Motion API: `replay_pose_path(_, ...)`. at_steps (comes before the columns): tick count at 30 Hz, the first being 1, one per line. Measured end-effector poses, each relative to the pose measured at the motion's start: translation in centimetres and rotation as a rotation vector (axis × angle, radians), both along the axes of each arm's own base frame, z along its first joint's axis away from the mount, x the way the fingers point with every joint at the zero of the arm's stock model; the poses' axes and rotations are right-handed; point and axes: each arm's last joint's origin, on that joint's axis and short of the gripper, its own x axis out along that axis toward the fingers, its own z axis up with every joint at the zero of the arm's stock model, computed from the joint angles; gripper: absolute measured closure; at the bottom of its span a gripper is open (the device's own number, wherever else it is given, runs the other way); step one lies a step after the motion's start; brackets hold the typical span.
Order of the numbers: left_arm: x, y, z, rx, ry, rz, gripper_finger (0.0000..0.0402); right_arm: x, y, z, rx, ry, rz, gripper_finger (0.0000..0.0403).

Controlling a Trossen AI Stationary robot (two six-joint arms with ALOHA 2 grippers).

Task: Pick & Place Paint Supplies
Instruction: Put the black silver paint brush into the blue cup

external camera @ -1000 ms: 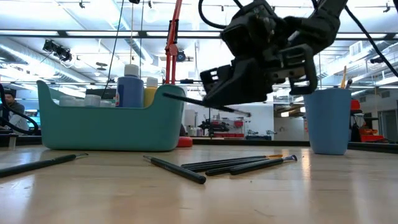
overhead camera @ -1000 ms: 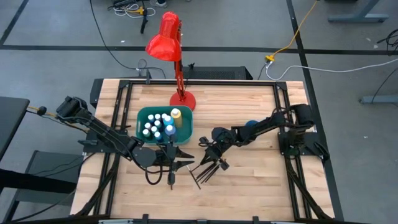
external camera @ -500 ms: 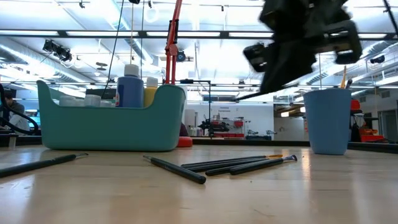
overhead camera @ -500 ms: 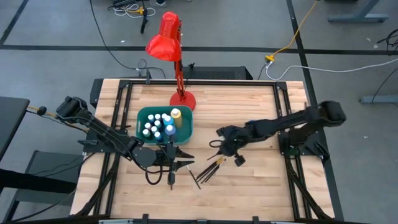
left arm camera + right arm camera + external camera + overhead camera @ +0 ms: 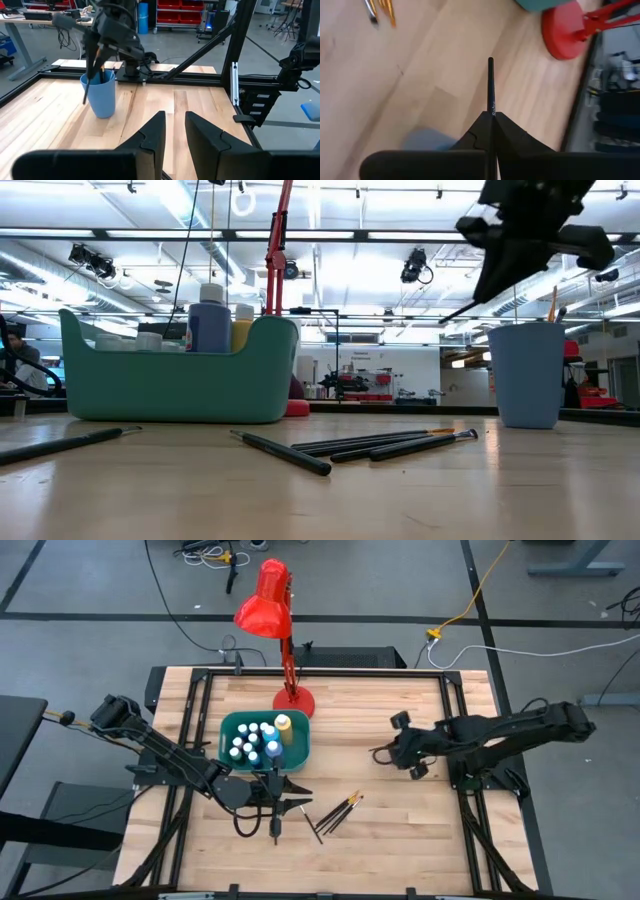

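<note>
My right gripper (image 5: 398, 748) is shut on a thin dark brush (image 5: 460, 308) above the blue cup (image 5: 528, 375), which holds at least two brushes. Several more dark brushes (image 5: 335, 813) lie flat on the table in front of the teal bin (image 5: 265, 738). White-capped paint bottles and a yellow bottle (image 5: 284, 724) stand in the bin. My left gripper (image 5: 172, 134) is open and empty, well above the table by the bin's near side. One more brush (image 5: 65, 444) lies flat on the table. My right gripper pinches the brush's dark shaft (image 5: 492, 109) between its two shut fingers, which lie along it. A long piece of the shaft sticks out past the fingertips. The brush is lifted clear and slants down beside the cup's rim (image 5: 89, 80).
A red desk lamp stands on its round base (image 5: 293, 700) behind the bin. Black frame rails (image 5: 455, 700) run along the table's edges. Bare wood lies between the loose brushes and the cup.
My right gripper has risen from the loose brushes with one brush in its fingers. It has gone toward the table's right and far edges, to above the blue cup, and has turned on the way. The other brushes stay on the table.
</note>
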Motion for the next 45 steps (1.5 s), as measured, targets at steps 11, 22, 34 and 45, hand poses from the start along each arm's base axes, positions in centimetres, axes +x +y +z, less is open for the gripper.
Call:
replay_pose_path(11, 0.0, 0.0, 0.0, 0.0, 0.0, 0.0, 0.0319, -2.6, -0.8, 0.0, -0.237, 0.186, -0.017, 0.0392)
replay_pose_path(22, 0.0, 0.0, 0.0, 0.0, -0.001, 0.0, 0.0319, -3.0, -0.7, 1.2, -0.288, 0.237, 0.017, 0.0393)
replay_pose_path(34, 0.0, 0.0, 0.0, 0.0, 0.0, 0.0, 0.0319, -4.4, 0.4, 5.8, -0.118, 0.249, 0.049, 0.0393)
replay_pose_path(45, 0.0, 0.0, 0.0, -0.003, 0.0, 0.001, 0.0319, -2.2, 1.0, 3.1, -0.083, 0.41, 0.026, 0.0393)
